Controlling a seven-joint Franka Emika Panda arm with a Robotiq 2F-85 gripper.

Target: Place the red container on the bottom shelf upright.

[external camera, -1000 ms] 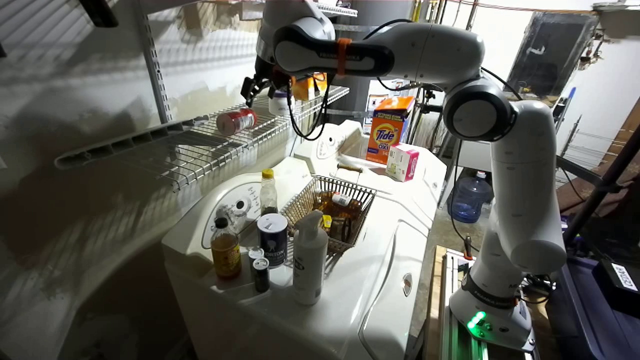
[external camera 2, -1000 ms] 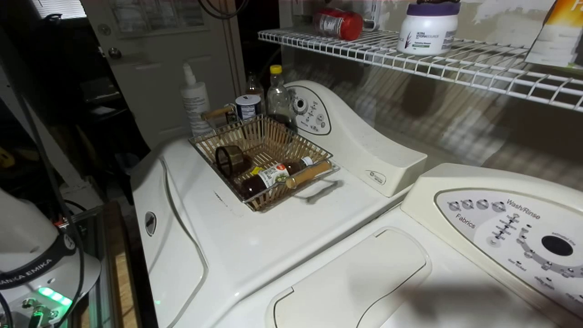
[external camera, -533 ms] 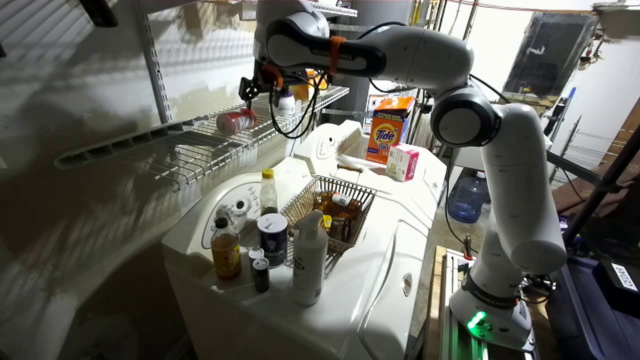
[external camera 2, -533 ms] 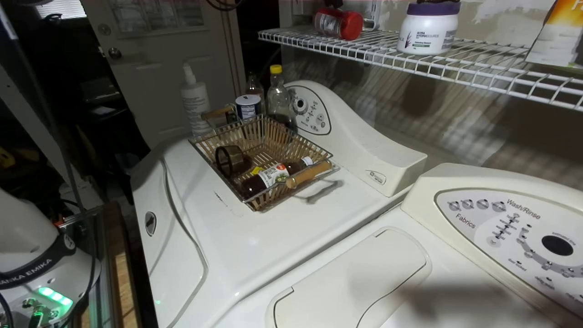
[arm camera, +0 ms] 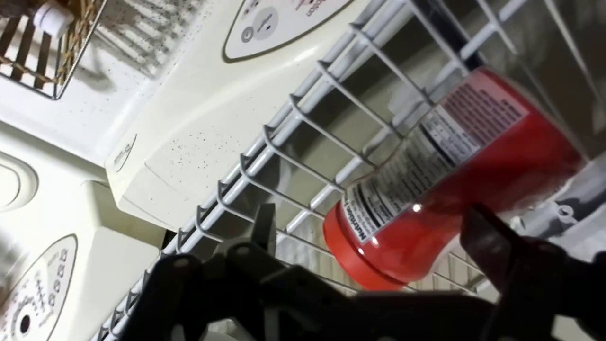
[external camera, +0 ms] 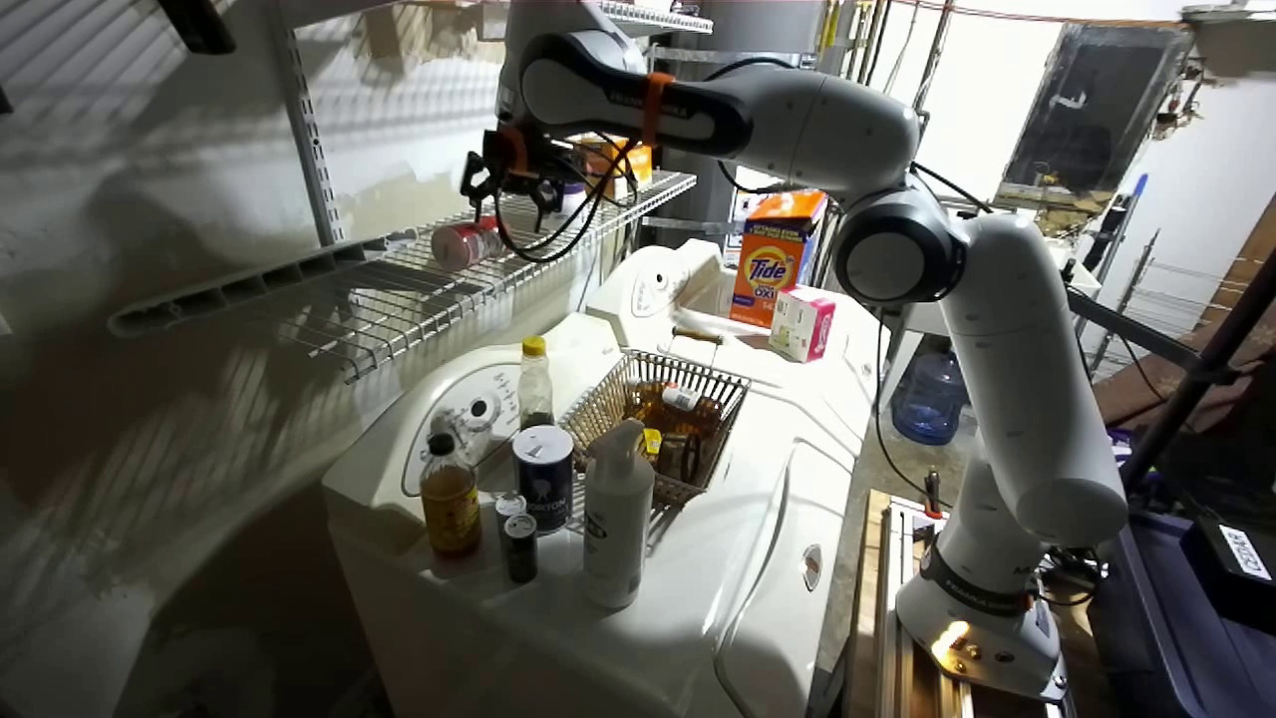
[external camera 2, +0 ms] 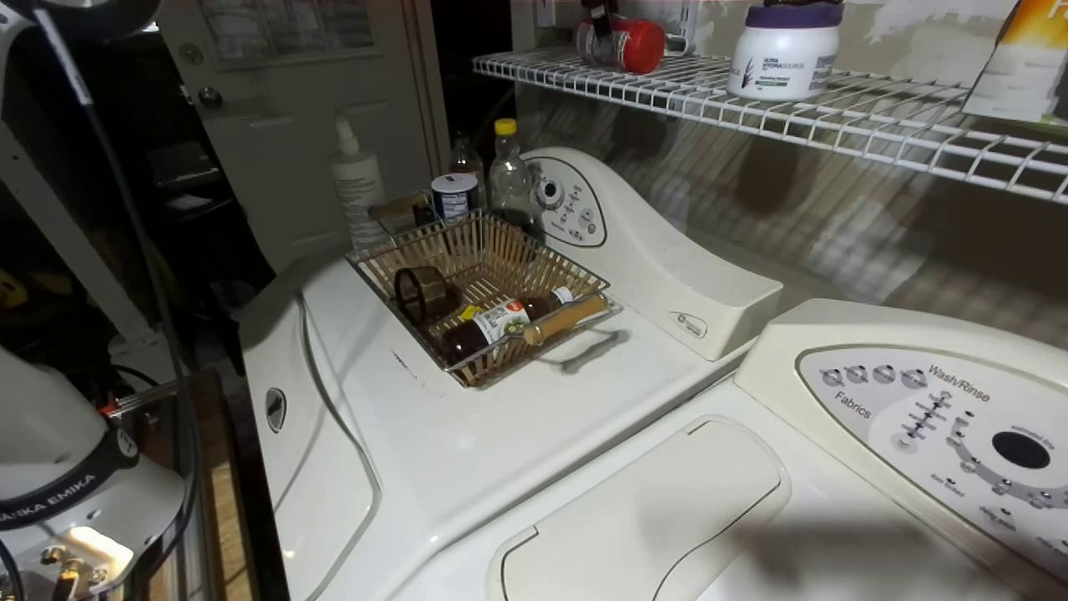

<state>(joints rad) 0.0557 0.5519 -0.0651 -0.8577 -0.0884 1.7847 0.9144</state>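
Wire shelves: two, the upper shelf (external camera: 668,18) partly in frame, the bottom shelf (external camera 2: 884,138) under it. On the bottom shelf: one red container (arm camera: 450,184), one white jar (external camera 2: 783,63) with purple lid, one orange box (external camera 2: 1030,58). White machines (external camera 2: 501,434): two, side by side. Basket (external camera 2: 521,259): one, holding one dark bottle (external camera 2: 501,321) on its side, one brown cup (external camera 2: 434,296). Near the basket: one pump bottle (external camera: 613,534), one salt canister (external camera: 544,489), two small shakers (external camera: 520,553), one amber bottle (external camera: 451,509), one yellow-capped bottle (external camera: 535,384). Farther along, two boxes: Tide box (external camera: 770,264), white-and-pink box (external camera: 802,324).

Red container lies on its side on the wires. Long axis flat, roughly lengthwise with the shelf, slightly askew to its front edge; capped end points toward the white jar.

Gripper (arm camera: 370,221) close over it, jaws parted; in the wrist view the capped end shows in the gap. Cannot tell whether either finger touches.

Lettering: red container, "Nutrition F", finer print blurred. White jar, "ULTRA HYDRASOURCE". Salt canister, "ORTON". Tide box, "Tide", "OXI". Console (external camera 2: 918,401), "Wash/Rinse", "Fabrics". Arm base (external camera 2: 83,467), "ANKA EMIKA". White tag (external camera: 1244,550), "CEDAR".
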